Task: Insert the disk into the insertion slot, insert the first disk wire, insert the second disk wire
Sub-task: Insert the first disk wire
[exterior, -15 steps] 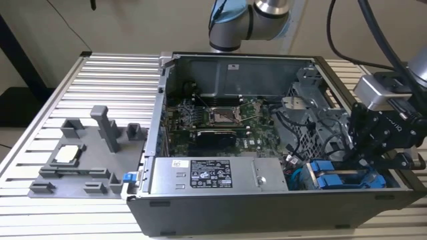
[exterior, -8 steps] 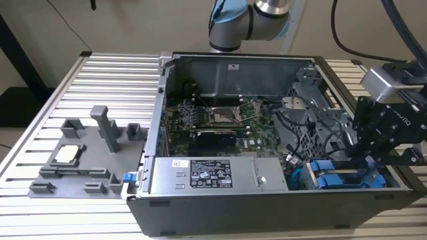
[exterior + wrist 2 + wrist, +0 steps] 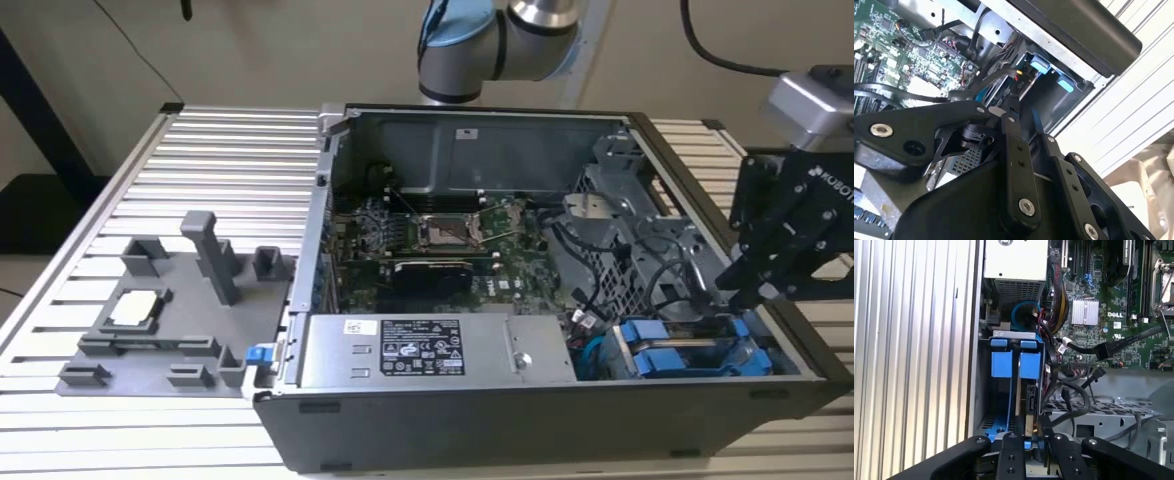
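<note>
wire step, disk already in
case (image 3: pixel 534 420) open; disk (image 3: pixel 1030 365) sits in the slot (image 3: pixel 1014 333) right under the gripper (image 3: pixel 751 292), whose grip state i can't tell; plugging, i judge, needs the connector squared to the disk's rear.

Slatted table (image 3: pixel 227 150), computer case (image 3: pixel 534 425), grey fixture (image 3: pixel 160 320)

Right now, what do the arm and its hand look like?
The arm has silver-grey rounded joints with a light blue cap. The hand is matte black, built of hinged bars joined by silver screws, with white lettering on its body. A grey box sits above it, and a black cable runs nearby.
</note>
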Robot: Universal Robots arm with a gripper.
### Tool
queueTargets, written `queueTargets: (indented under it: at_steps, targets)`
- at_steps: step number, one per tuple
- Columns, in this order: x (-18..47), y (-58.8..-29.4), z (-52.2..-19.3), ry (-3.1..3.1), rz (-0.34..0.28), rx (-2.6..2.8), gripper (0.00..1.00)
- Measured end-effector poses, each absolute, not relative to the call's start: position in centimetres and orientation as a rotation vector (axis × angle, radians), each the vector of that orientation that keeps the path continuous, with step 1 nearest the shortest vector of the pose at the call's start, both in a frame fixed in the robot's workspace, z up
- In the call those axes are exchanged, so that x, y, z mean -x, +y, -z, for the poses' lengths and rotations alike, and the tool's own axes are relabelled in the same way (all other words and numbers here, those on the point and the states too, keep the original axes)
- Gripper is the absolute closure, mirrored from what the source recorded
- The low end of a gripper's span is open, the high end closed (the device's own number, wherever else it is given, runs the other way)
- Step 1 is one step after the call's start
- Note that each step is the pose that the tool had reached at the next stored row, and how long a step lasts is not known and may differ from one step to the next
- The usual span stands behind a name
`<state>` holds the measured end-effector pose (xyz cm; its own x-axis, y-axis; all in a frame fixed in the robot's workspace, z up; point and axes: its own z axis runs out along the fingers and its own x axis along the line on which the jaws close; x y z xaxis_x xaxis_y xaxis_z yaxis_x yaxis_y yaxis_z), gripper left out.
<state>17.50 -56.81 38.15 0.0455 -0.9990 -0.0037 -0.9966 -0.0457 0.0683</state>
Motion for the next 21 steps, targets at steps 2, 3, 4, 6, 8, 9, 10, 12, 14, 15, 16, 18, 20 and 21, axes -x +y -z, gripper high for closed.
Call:
queueTargets:
  at_steps: [2, 3, 4, 6, 8, 9, 10, 12, 14, 15, 16, 18, 20, 21]
  targets:
    - [-17.5, -56.8, -38.5, -2.137, 0.077, -2.237, 0.74]
    - [-17.5, -56.8, -38.5, -2.137, 0.078, -2.237, 0.74]
    - [-17.5, -56.8, -38.5, -2.137, 0.078, -2.237, 0.74]
    - [-17.4, -56.6, -38.5, -2.137, 0.077, -2.237, 0.74]
    - [-16.9, -56.3, -38.5, -2.139, 0.076, -2.237, 0.74]
    - [-16.6, -56.1, -38.4, -2.140, 0.074, -2.237, 0.74]
    - [-16.3, -56.0, -38.4, -2.141, 0.073, -2.237, 0.74]
    - [-15.6, -55.6, -38.3, -2.143, 0.070, -2.238, 0.74]
    - [-14.8, -55.3, -38.3, -2.145, 0.067, -2.239, 0.74]
    - [-14.5, -55.1, -38.2, -2.145, 0.065, -2.240, 0.74]
    - [-14.1, -54.8, -38.2, -2.146, 0.064, -2.241, 0.74]
    - [-13.4, -54.3, -38.1, -2.147, 0.060, -2.242, 0.74]
    - [-12.7, -53.7, -38.0, -2.149, 0.057, -2.244, 0.74]
    - [-12.4, -53.4, -38.0, -2.150, 0.056, -2.245, 0.74]
